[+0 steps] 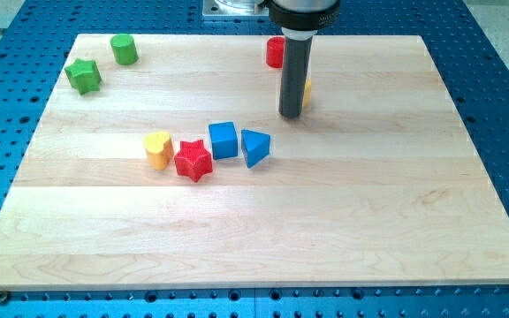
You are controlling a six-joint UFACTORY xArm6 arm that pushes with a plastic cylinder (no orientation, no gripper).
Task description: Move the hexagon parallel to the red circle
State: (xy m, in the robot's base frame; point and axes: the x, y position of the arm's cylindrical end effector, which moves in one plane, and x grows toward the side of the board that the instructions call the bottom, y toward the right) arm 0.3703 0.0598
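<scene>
The red circle block (274,51) sits near the view's top edge of the wooden board (254,230), partly hidden behind my rod. A yellow block (307,89), probably the hexagon, shows only as a sliver at the rod's right side, below the red circle. My tip (291,114) rests on the board right against this yellow block, at its lower left. The rod hides most of the yellow block, so its shape cannot be made out.
A green cylinder (124,49) and a green star (84,75) sit at the view's top left. In the middle lie a yellow heart (158,148), a red star (193,160), a blue cube (224,140) and a blue triangle (254,146), close together.
</scene>
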